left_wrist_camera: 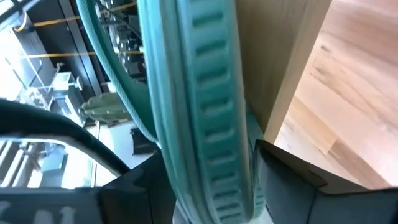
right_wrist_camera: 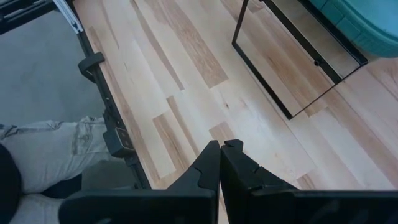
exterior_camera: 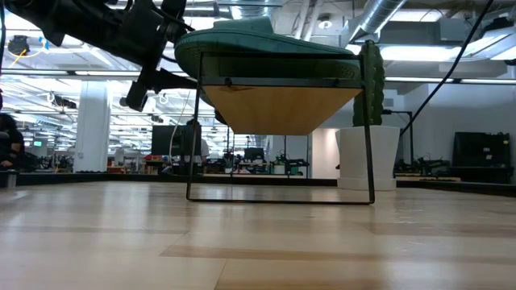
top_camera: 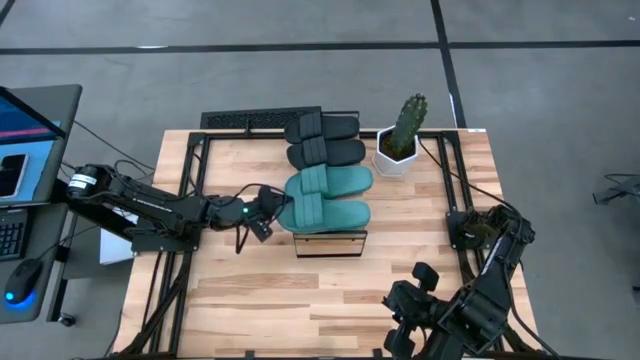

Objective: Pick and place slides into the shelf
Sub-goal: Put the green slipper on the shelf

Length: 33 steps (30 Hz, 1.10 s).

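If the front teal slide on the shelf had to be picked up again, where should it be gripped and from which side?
Probably its sole edge at the end nearest the left end effector, approached from the left. The front teal slide lies flat across the shelf, pressed against its partner, so only that end and the front edge are free.

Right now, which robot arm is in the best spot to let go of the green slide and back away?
The left. Its gripper sits open around the end of the nearest teal slide on the shelf. The right gripper is shut, parked at the table's near edge.
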Available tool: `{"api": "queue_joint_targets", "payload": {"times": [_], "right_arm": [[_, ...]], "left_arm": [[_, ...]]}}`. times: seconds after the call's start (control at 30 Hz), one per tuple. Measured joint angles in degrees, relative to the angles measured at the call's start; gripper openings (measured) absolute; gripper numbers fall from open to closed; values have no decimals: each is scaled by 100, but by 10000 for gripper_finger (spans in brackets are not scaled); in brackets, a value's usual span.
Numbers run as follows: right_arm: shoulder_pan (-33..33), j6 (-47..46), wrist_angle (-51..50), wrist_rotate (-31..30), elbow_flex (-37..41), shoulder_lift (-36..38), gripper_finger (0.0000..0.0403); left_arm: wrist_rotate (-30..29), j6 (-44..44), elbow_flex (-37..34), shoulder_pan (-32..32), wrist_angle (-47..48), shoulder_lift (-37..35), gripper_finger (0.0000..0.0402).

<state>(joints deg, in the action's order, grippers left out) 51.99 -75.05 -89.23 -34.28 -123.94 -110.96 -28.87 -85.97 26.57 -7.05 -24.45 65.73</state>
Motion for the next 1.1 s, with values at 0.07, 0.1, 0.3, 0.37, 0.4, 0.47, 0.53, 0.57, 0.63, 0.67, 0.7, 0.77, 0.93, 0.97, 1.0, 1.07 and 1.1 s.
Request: {"api": "queue_joint_targets", "payload": {"times": [0.07, 0.1, 0.3, 0.37, 0.4, 0.47, 0.53, 0.57, 0.63, 0.67, 0.7, 0.77, 0.93, 0.97, 1.0, 1.07, 1.1], "right_arm": [[7, 0, 0, 4, 0, 0, 0], [10, 0, 0, 8, 0, 0, 0], [11, -15, 9, 102, 0, 0, 0], [11, -64, 11, 123, 0, 0, 0], [12, -102, 11, 128, 0, 0, 0], [37, -149, 11, 129, -1, 0, 0], [50, -154, 11, 133, -2, 0, 0], [53, -164, 13, 134, -2, 0, 0], [53, -192, 49, 140, 38, 0, 0], [50, -198, 47, 145, 70, 0, 0], [50, -199, 50, 148, 112, -1, 0], [48, -206, 65, 175, 198, -2, 0], [72, -247, 129, 297, 337, -9, 0], [87, -260, 142, 293, 337, -5, 0], [90, -260, 176, 291, 334, -4, 0], [90, -280, 226, 290, 334, -4, 0], [98, -314, 227, 288, 334, -4, 0]], "left_arm": [[-111, 2, 0, 0, 14, 0, 191], [-164, 2, 0, -1, 14, 0, 191], [-272, -13, 0, -3, 18, -4, 191], [-276, -14, 0, -4, 40, -5, 191], [-291, -15, 0, -7, 55, -7, 191], [-314, -7, 0, -16, 62, -7, 191], [-406, 34, 2, -63, 92, -7, 191], [-462, 47, 2, -97, 148, -7, 191], [-514, 119, 2, -176, 281, -7, 191], [-531, 141, 2, -210, 320, -7, 191], [-539, 168, 2, -243, 341, -7, 191], [-593, 175, 2, -306, 342, -7, 191], [-775, 168, 2, -389, 349, -7, 191], [-815, 166, 2, -407, 357, -7, 191], [-854, 166, 2, -429, 357, -7, 191], [-938, 156, 2, -459, 357, -7, 191], [-969, 151, 2, -470, 359, -7, 191]]}}
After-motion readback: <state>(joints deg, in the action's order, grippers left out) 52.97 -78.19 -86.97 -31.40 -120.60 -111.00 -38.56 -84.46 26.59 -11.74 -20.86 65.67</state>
